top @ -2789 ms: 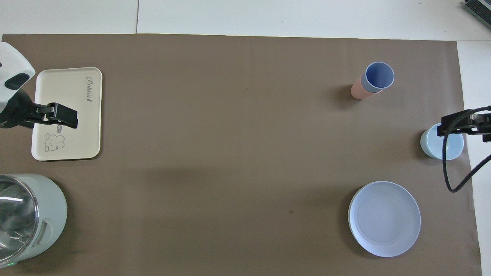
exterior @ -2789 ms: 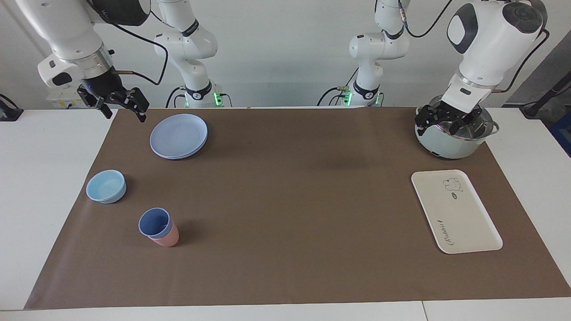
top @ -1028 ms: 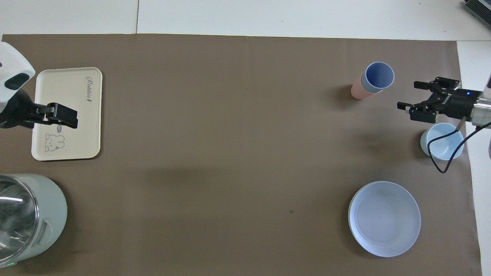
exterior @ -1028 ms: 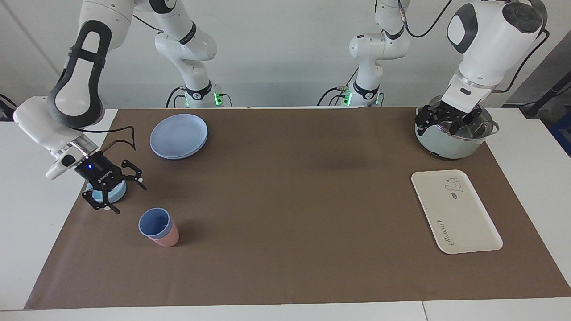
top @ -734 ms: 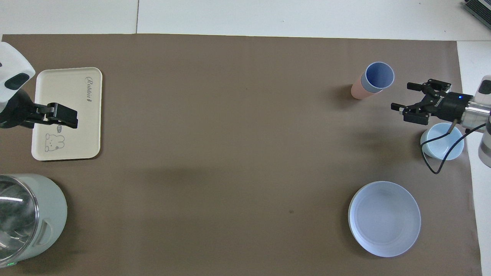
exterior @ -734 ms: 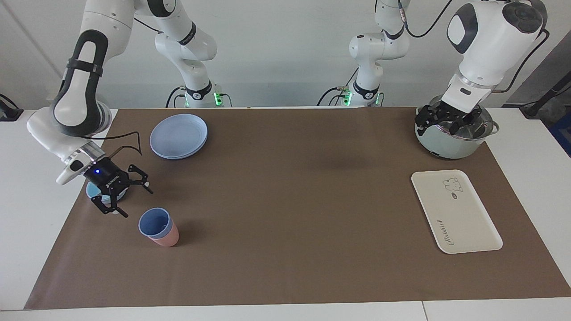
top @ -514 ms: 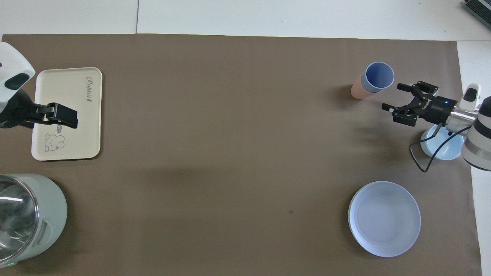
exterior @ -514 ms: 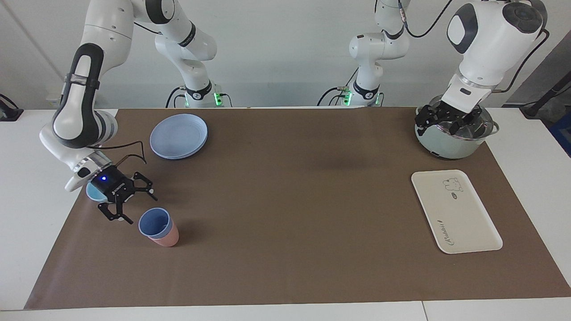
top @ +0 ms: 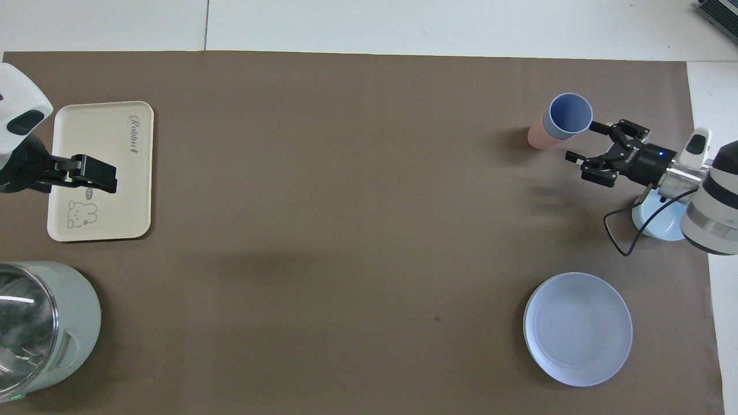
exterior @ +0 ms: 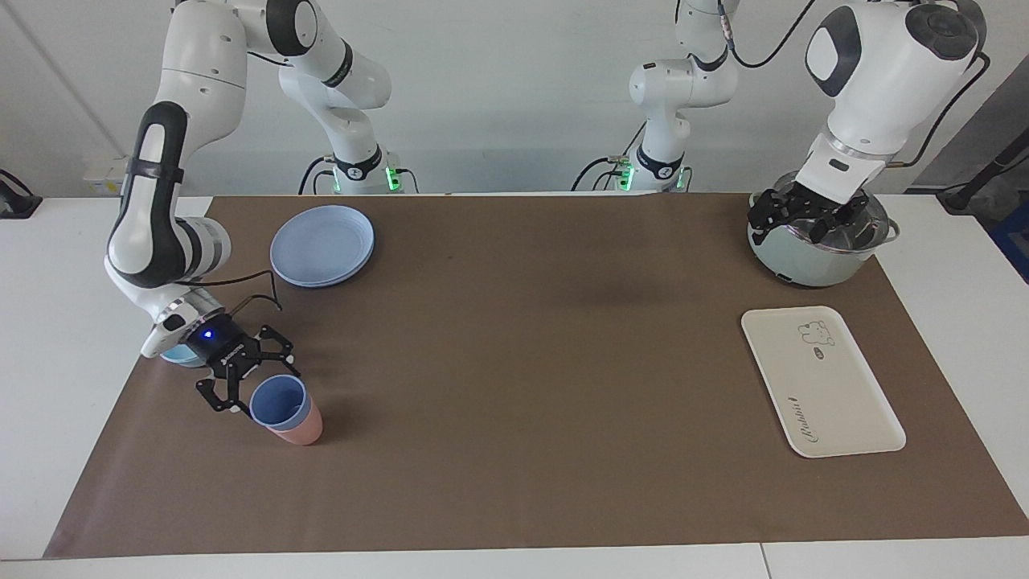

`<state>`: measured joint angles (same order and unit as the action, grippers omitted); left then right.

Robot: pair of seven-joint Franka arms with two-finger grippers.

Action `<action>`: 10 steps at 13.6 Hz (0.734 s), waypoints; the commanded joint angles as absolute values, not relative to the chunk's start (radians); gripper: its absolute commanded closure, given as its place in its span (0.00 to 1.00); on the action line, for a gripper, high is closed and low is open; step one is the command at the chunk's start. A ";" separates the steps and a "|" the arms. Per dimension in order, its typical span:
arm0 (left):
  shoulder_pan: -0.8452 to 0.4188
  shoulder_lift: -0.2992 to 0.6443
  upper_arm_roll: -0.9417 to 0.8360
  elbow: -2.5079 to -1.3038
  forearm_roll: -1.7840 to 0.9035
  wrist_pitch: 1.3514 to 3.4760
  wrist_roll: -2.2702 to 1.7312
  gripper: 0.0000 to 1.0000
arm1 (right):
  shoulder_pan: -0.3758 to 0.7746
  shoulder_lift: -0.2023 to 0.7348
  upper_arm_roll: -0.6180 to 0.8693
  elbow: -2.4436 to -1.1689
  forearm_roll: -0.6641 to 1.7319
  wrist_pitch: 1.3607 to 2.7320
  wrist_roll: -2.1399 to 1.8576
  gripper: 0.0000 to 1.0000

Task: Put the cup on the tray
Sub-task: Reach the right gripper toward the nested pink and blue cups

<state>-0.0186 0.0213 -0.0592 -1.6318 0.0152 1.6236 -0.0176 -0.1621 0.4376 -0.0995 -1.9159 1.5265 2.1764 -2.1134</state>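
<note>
**Right gripper at cup, jaws spread**

Right gripper [exterior: 256, 388] jaws spread, holding nothing, low just beside the cup [exterior: 279, 403], which sits nested in a pink tumbler [exterior: 299, 430] on the mat. Left gripper [exterior: 801, 215] released, waiting over the tray. Tray [exterior: 821, 380] at left arm's end.

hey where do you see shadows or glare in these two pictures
Facing view: the nested cup casts a soft shadow on the brown mat toward the left arm's end, and a faint dark patch sits mid-mat. Overhead view: the pot's glass lid shows bright streaks of glare, and a blurred shadow lies below the right tool.
</note>
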 commanded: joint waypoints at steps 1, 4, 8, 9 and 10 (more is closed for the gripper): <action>-0.014 -0.015 -0.057 -1.674 0.005 1.632 -0.002 0.00 | -0.160 0.460 -0.095 -1.893 1.565 2.175 -2.151 0.00; -0.012 -0.015 -0.057 -1.674 0.005 1.632 -0.002 0.00 | -0.127 0.466 -0.095 -1.893 1.612 2.223 -2.161 0.00; -0.012 -0.015 -0.057 -1.674 0.005 1.632 -0.002 0.00 | -0.112 0.471 -0.095 -1.893 1.635 2.240 -2.177 0.00; -0.014 -0.015 -0.057 -1.674 0.005 1.632 -0.002 0.00 | -0.110 0.472 -0.095 -1.891 1.637 2.241 -2.178 0.00; -0.014 -0.015 -0.057 -1.674 0.005 1.632 -0.002 0.00 | -0.109 0.472 -0.095 -1.893 1.641 2.241 -2.178 0.00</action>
<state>-0.0186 0.0213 -0.0592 -1.6318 0.0152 1.6236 -0.0176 -0.1084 0.4561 -0.0994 -1.9073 1.5980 2.2249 -2.1369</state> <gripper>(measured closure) 0.000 0.000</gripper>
